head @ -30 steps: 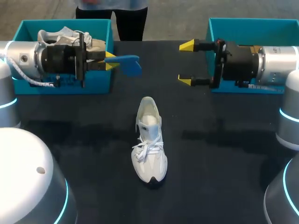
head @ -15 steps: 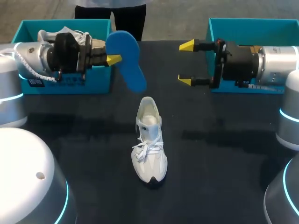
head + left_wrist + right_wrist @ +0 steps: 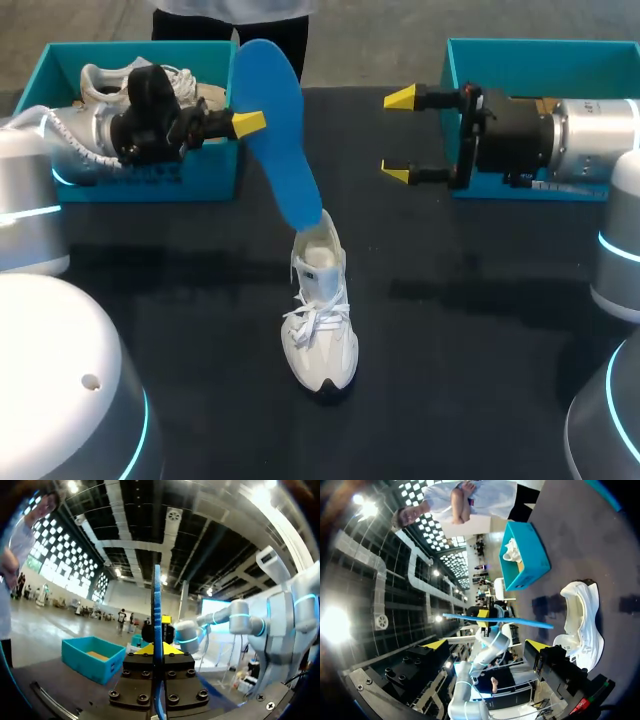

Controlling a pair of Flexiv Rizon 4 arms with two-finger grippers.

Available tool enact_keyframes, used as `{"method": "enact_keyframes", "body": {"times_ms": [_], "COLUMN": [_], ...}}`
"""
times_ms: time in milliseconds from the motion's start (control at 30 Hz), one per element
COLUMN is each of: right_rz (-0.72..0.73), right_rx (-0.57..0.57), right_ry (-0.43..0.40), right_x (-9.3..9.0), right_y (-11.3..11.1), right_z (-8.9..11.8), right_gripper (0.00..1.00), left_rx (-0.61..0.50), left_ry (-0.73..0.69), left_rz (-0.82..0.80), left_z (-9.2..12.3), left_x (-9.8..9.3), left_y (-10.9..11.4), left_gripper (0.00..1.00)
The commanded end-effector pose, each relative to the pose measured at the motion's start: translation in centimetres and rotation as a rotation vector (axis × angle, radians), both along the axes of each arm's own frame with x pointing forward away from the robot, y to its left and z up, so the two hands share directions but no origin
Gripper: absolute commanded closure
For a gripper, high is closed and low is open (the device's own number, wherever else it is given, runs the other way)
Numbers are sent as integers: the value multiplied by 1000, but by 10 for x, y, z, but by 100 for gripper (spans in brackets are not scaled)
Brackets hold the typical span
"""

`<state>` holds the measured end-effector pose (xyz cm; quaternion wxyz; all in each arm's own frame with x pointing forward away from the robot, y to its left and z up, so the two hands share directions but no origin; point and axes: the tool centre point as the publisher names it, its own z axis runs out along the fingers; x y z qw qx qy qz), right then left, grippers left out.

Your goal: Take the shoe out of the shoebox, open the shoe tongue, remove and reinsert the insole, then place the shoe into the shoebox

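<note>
Head view: left gripper [image 3: 245,122] was clamped on the blue insole [image 3: 275,130], which tilted steeply with its lower end at the heel opening of the white shoe [image 3: 322,320]; couldn't tell contact. Shoe lay mid-table, toe toward the robot. Right gripper [image 3: 400,135] hung open, well apart from it. Looked like the reinsert step: flatten the angle, feed the lower end toward the toe. The shoe was unpinned and might skate, so brace it with the right.
</note>
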<state>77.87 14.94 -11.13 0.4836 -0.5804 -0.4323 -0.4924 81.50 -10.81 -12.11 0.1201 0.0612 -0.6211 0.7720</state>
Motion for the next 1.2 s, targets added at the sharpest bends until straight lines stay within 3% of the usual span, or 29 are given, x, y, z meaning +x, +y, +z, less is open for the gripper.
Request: {"method": "enact_keyframes", "body": {"times_ms": [33, 300, 633, 1200], "right_rz": [-1, -1, -1, -1], "right_rx": [-6, -6, -6, -6], "right_ry": [2, 2, 2, 2], "right_x": [0, 0, 0, 0], "right_y": [1, 1, 1, 1], "right_z": [1, 1, 1, 1], "right_gripper": [0, 0, 0, 0], "left_rx": [-1, 25, 112, 93], "left_ry": [440, 722, 1034, 1204], "left_rz": [-63, -142, -208, -212], "left_z": [8, 18, 7, 2], "left_x": [-7, -22, -34, -28], "left_y": [-2, 5, 10, 1], "left_gripper": [100, 100, 100, 100]}}
